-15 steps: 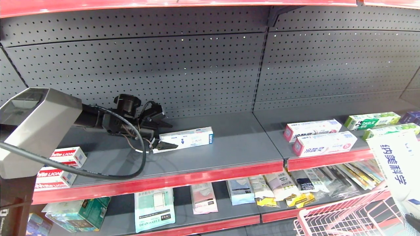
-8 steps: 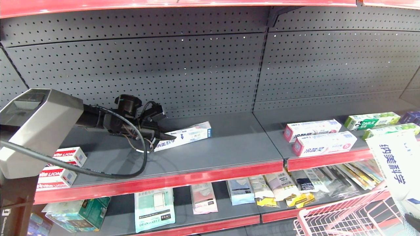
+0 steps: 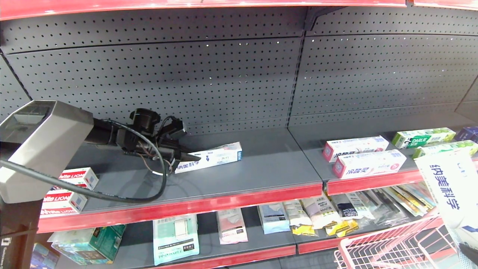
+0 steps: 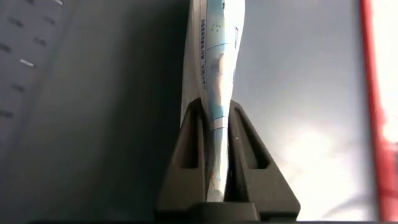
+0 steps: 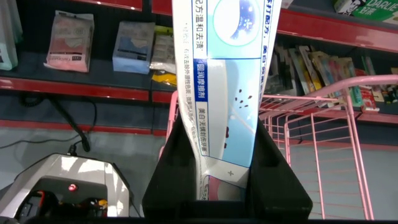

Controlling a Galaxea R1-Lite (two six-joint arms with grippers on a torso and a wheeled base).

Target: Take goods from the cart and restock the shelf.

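Toothpaste box (image 3: 213, 157) clamped in left jaws on shelf (image 3: 261, 172); right jaws grip second box (image 3: 448, 186) above cart (image 3: 392, 246)

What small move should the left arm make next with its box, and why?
Probably ease the left gripper down and open it. It is shut on one end of the white-and-blue box, which lies lengthwise on or just above the shelf board, with bare board around it.

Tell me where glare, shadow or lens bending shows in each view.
Head view: the red top rail bows slightly; light pinpoints shine through the pegboard. Left wrist view: glare whitens the shelf on one side of the toothpaste box, deep shadow on the other. Right wrist view: the held box is bright against dark lower shelves.
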